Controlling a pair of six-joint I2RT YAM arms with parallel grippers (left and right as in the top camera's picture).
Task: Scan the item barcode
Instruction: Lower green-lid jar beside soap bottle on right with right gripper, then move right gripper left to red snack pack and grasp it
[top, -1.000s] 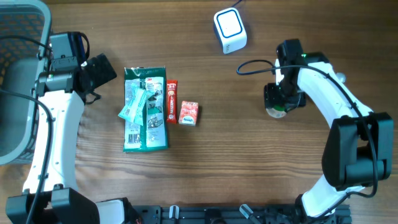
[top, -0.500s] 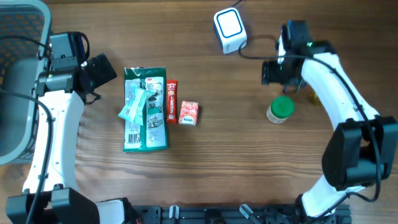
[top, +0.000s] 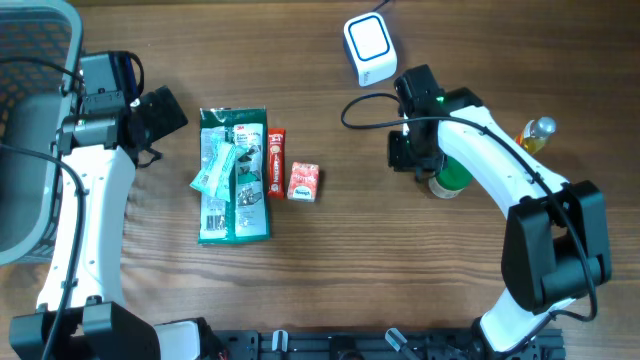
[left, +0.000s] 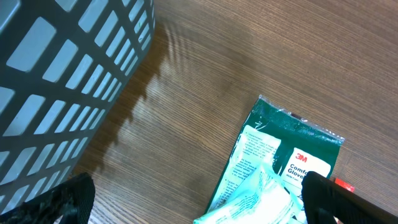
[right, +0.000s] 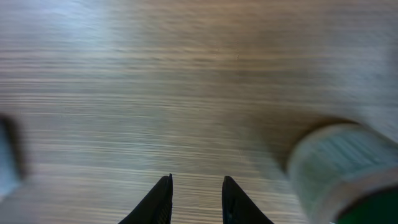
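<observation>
The white barcode scanner (top: 370, 48) sits at the back of the table. A green-lidded jar (top: 452, 178) stands upright right of centre, showing blurred at the right of the right wrist view (right: 336, 168). My right gripper (top: 405, 150) hovers just left of it; its jaws (right: 197, 199) stand a narrow gap apart over bare wood, holding nothing. A green glove packet (top: 234, 175), a red stick pack (top: 276, 162) and a small red box (top: 304, 183) lie left of centre. My left gripper (top: 160, 115) hangs wide open (left: 199, 208) near the packet's (left: 280, 162) back left corner.
A grey mesh basket (top: 30, 130) fills the far left edge, close beside the left arm, and shows in the left wrist view (left: 62, 81). A yellow bottle with a silver cap (top: 535, 133) stands at the right. The scanner's cable runs off the back of the table.
The right gripper, over the jar a second ago, has left it standing, swung toward the back, then moved to the jar's left with its jaws narrowed. The left arm has not moved.
</observation>
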